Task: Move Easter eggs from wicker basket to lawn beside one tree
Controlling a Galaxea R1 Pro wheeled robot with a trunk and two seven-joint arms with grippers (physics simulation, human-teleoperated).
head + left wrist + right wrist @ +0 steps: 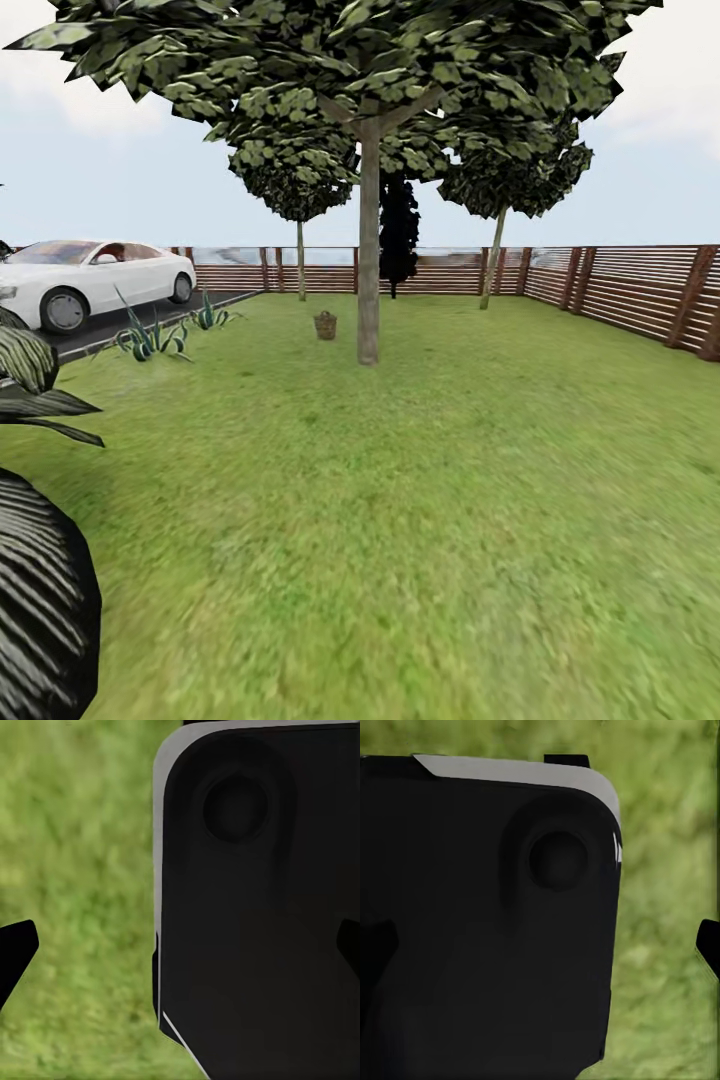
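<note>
The wicker basket stands far ahead on the lawn, just left of the thick-trunked tree. It is too small and distant to see inside, so the Easter eggs are hidden. In the left wrist view my left gripper is open, its dark fingertips at the picture's edges, with grass and a black panel of my own body beyond. The right gripper is likewise spread open over grass and the same kind of black panel, holding nothing.
A white car is parked on a paved strip at the left, bordered by spiky plants. A slatted wooden fence encloses the back and right. Two thin-trunked trees and a dark conifer stand by the fence. A dark striped shape sits close at the lower left.
</note>
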